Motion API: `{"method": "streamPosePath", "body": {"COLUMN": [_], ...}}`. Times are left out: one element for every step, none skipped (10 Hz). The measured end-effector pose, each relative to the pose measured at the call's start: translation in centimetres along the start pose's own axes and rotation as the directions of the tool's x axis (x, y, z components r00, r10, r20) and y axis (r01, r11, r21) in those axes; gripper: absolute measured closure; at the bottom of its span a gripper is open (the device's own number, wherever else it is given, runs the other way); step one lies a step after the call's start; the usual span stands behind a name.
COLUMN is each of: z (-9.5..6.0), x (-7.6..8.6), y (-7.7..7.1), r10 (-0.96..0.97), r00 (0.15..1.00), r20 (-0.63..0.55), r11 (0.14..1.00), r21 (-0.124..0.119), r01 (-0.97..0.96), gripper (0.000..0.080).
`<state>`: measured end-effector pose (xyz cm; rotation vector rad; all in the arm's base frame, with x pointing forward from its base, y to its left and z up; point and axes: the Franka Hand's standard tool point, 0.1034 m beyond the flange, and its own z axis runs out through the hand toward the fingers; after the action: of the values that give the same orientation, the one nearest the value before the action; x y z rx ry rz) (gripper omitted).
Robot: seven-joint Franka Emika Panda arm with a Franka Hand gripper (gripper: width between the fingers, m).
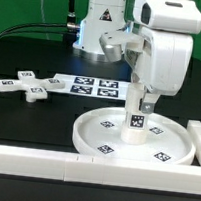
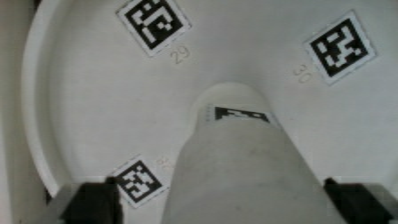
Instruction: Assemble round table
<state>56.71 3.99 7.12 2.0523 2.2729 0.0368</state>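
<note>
The large rimmed round disc (image 1: 134, 140) lies flat on the black table at the front of the exterior view, tags on its face. The short cylinder leg (image 1: 136, 120) stands upright at the disc's centre. My gripper (image 1: 141, 95) comes straight down over the leg and is open around its upper part. In the wrist view the leg (image 2: 240, 150) runs between my two dark fingertips (image 2: 93, 200), which are spread wide, with the disc (image 2: 107, 90) below. The cross-shaped four-arm piece (image 1: 26, 85) lies flat at the exterior view's left.
The marker board (image 1: 87, 85) lies behind the disc. White border blocks run along the front edge (image 1: 62, 164) and at the exterior view's right (image 1: 200, 137). The arm's base (image 1: 101, 28) stands at the back.
</note>
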Motion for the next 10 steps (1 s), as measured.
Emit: {"method": "streamPosePath", "body": {"z": [0.13,0.14,0.14,0.15,0.15,0.15,0.14,0.15,0.15,0.14], "x": [-0.04,-0.05,-0.05,-0.07,-0.07,-0.07,0.05,0.07,0.1,0.07], "y": [-0.28,-0.3,-0.32,-0.33,-0.33,-0.38,-0.44,-0.55,-0.67,-0.71], "r10": [0.0,0.0,0.019,0.036,0.037,0.164,0.309,0.395,0.529,0.601], "r00": [1.0,1.0,1.0,0.999,0.999,0.986,0.951,0.919,0.848,0.799], "r20": [0.001,0.001,0.001,0.002,0.002,0.001,0.007,0.013,0.02,0.026], "r11": [1.0,1.0,1.0,0.999,0.999,0.986,0.951,0.918,0.848,0.798], "r21": [0.011,0.012,0.013,0.013,0.013,0.016,0.023,0.031,0.04,0.041], "r01": [0.0,-0.001,-0.019,-0.036,-0.037,-0.164,-0.31,-0.395,-0.529,-0.601], "gripper": [0.0387,0.0387,0.0387,0.0387,0.0387,0.0387,0.0387,0.0387,0.0387,0.0387]}}
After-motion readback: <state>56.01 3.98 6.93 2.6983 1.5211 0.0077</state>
